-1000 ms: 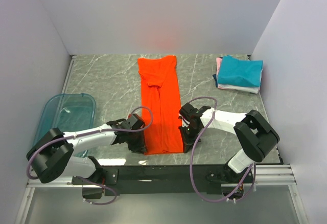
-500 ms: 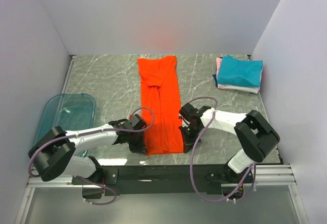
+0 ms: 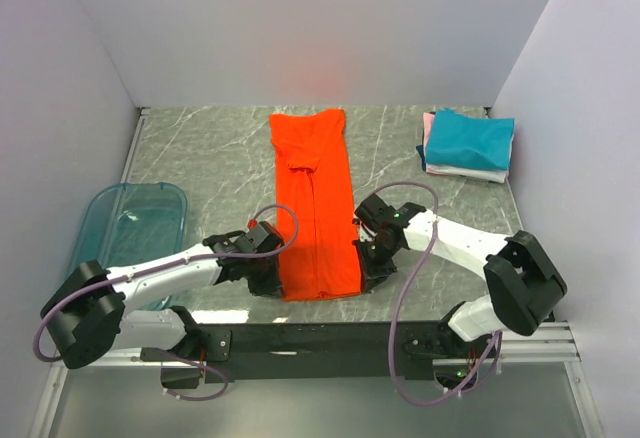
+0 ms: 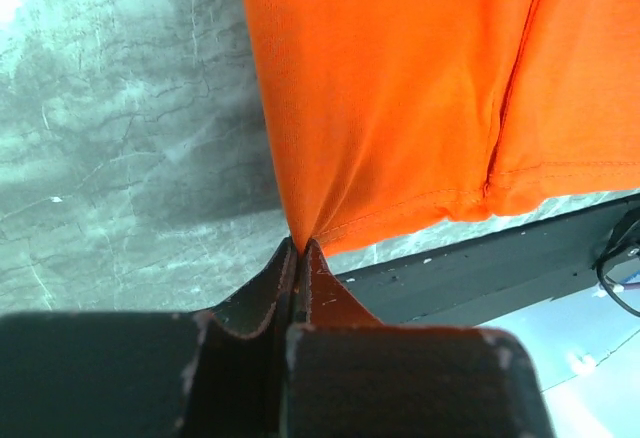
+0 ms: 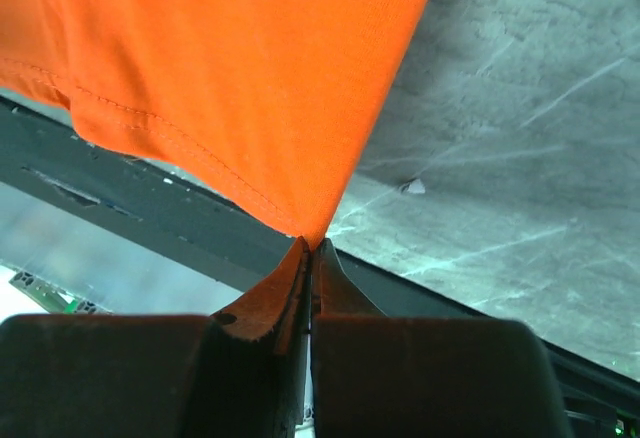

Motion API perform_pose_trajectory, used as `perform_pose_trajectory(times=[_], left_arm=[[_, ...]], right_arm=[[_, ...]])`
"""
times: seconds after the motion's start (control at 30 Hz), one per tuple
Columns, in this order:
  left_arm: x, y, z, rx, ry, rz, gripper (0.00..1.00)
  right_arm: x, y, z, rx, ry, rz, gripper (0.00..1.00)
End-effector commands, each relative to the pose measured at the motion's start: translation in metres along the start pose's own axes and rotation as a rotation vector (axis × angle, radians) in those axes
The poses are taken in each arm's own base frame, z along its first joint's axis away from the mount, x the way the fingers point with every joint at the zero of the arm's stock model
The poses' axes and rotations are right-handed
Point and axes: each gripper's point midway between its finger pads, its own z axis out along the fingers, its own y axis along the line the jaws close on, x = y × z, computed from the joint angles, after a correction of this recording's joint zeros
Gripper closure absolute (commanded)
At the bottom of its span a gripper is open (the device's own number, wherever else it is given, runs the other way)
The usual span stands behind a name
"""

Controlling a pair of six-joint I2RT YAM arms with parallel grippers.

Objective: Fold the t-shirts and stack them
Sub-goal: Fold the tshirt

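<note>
The orange-red t-shirt [image 3: 318, 208] lies as a long narrow strip down the middle of the marble table, sleeves folded in. My left gripper [image 3: 272, 280] is shut on its near left hem corner [image 4: 300, 233], lifted a little off the table. My right gripper [image 3: 366, 270] is shut on the near right hem corner [image 5: 312, 228], also raised. A stack of folded t-shirts [image 3: 468, 145], teal on top with pink and white beneath, sits at the back right.
A translucent blue-green plastic bin [image 3: 130, 233] stands at the left edge of the table. The black front rail [image 3: 320, 333] runs just below the shirt's hem. White walls close in the back and both sides.
Both grippers have lifted the shirt's near hem corners slightly off the table and shifted; the right arm's elbow has swung outward to the right.
</note>
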Motion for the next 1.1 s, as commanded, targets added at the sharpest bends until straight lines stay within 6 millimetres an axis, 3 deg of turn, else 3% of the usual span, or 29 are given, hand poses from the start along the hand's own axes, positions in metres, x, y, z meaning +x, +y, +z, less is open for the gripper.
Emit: perform_pose_trajectory(times=[0.0, 0.5, 0.67, 0.83, 1.07], left_arm=[[-0.004, -0.011, -0.011, 0.025, -0.015, 0.005, 1.00], [0.010, -0.021, -0.035, 0.087, 0.050, 0.027, 1.00], [0.006, -0.032, -0.052, 0.117, 0.031, 0.025, 1.00], [-0.011, -0.048, -0.069, 0.141, -0.038, 0.038, 1.00], [-0.042, -0.047, -0.068, 0.094, -0.092, 0.052, 1.00]], right_arm=[[-0.001, 0.006, -0.017, -0.009, -0.019, -0.006, 1.00], [0.039, 0.009, -0.034, -0.048, 0.025, 0.015, 1.00], [0.048, 0.012, -0.043, -0.070, 0.021, 0.029, 1.00], [0.035, 0.017, -0.060, -0.051, -0.049, 0.043, 1.00], [0.003, 0.010, -0.075, 0.054, -0.132, 0.056, 1.00]])
